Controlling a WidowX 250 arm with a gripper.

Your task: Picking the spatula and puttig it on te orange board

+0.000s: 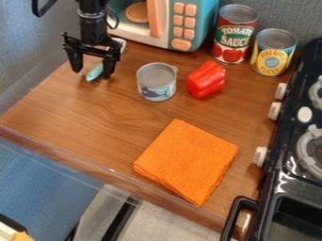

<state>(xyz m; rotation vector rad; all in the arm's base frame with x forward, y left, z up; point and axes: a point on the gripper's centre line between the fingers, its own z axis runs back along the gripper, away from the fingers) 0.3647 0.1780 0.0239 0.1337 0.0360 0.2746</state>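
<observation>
- Gripper (92, 72), 10 o'clock: fingers wide apart, gripping nothing.
- Spatula (95, 72) on the counter (119, 122), between the fingertips.
- Bare wood towards orange cloth (187, 162), 5 o'clock, near front edge (75, 160).
- Can (157, 84), 12 o'clock.

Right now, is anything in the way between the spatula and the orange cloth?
Nothing visible stands on the straight way from the spatula to the orange cloth. The small can stands beside that path, not on it.

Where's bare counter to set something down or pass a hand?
Widest: left of the orange cloth, down-left of the small can. Narrower: between cloth and stove. Crowded: the top, with microwave, red can, yellow can and pepper; also upper left, at gripper and spatula.
</observation>
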